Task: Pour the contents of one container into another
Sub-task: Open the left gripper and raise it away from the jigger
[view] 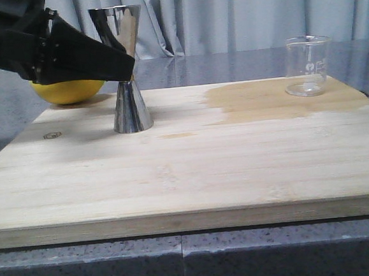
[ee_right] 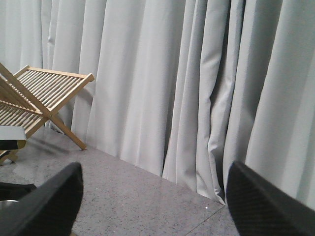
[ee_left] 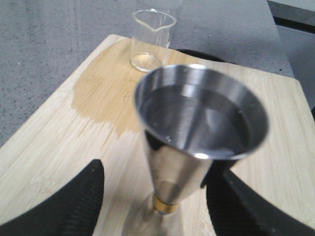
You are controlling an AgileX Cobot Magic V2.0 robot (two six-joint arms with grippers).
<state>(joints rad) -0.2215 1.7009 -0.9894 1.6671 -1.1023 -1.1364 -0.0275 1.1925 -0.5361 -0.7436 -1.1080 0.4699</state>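
- The steel jigger (view: 126,69) is standing upright on the wooden board (view: 187,176), toward its far left, gold band at the waist, and the left wrist view is showing clear liquid sitting in its upper cone.
- The left end effector (ee_left: 155,196) is reaching in from the left at the jigger's waist, its two black fingers (ee_left: 59,206) spread to either side of the stem; I can't make out contact on either side, so it is looking apart rather than clamped.
- The glass beaker (view: 307,66) is sitting upright at the far right corner of the board, well apart from the jigger, and it is looking empty or nearly so.
- A darker wet patch (view: 271,100) is spreading across the board's far right, running under the beaker and out toward the middle.
- A yellow bowl is peeking out behind the left arm, at the board's far left edge.
- The board is lying on a grey speckled desk (view: 181,263), pale curtains (view: 238,12) hanging behind.
- The right end effector (ee_right: 152,201) is pointing at the curtains with its fingers wide apart, holding nothing; a folding wooden rack (ee_right: 39,98) is standing on the desk beside it.
- The board's near half and centre are lying open.
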